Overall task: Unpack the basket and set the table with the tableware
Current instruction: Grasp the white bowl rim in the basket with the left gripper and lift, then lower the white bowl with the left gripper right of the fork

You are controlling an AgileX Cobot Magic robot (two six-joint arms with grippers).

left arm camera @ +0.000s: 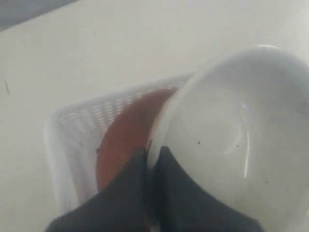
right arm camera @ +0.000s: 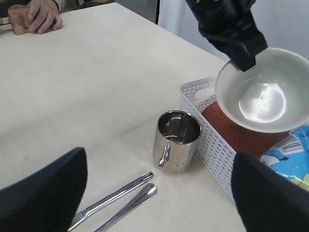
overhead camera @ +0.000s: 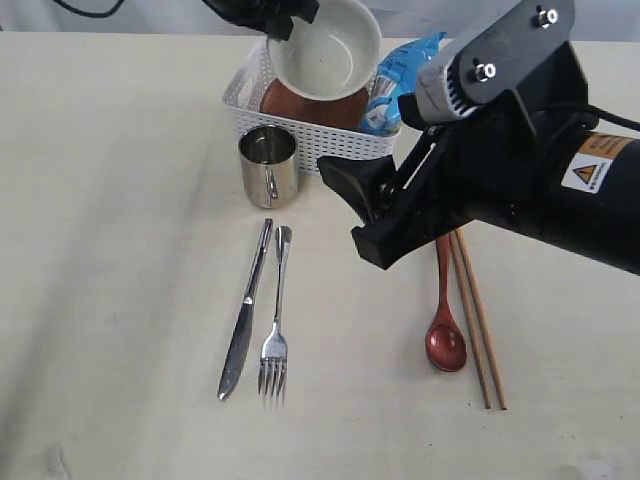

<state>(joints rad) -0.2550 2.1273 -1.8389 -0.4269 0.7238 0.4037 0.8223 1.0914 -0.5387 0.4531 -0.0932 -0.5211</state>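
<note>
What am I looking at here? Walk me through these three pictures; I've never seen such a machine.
It is a robot with two arms, each ending in a gripper. One picture looks at the whole table; the other two come from cameras on the wrists. The left gripper is shut on the rim of a bowl, holding it tilted above the basket, where a plate and a snack bag remain. The right gripper is open and empty. On the table lie a mug, knife, fork, spoon and chopsticks.
</note>
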